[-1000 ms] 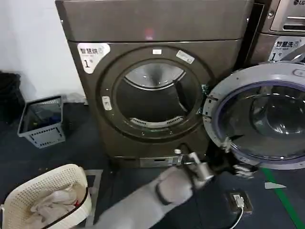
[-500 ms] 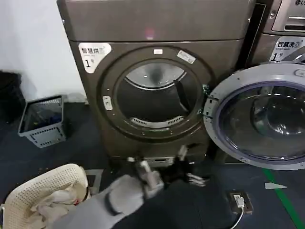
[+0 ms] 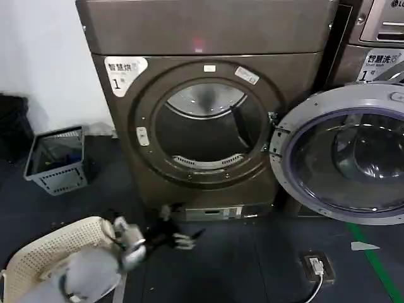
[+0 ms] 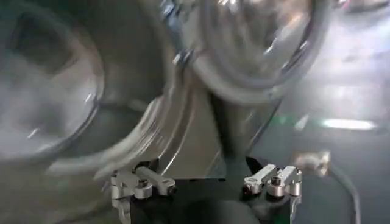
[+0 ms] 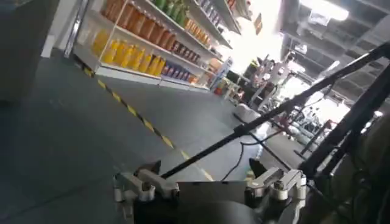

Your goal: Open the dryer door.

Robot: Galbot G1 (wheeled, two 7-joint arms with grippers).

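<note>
Standing wide open, the door hangs right of machine 1's drum. Low by the basket, the left claw is spread, gripping nothing.

The right claw is spread, facing a shop aisle.

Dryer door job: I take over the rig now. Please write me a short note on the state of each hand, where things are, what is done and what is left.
Left hand: open, holds nothing, low over the floor in front of the dryer, beside the white laundry basket.
Right hand: open, empty, pointing away toward shelves and floor, not at the machine.
Dryer door: swung fully open to the right on its hinge, grey inner face toward the head camera; the drum opening is exposed.
Done: the door is open.
Left: loading the laundry from the white basket into the dryer.
</note>
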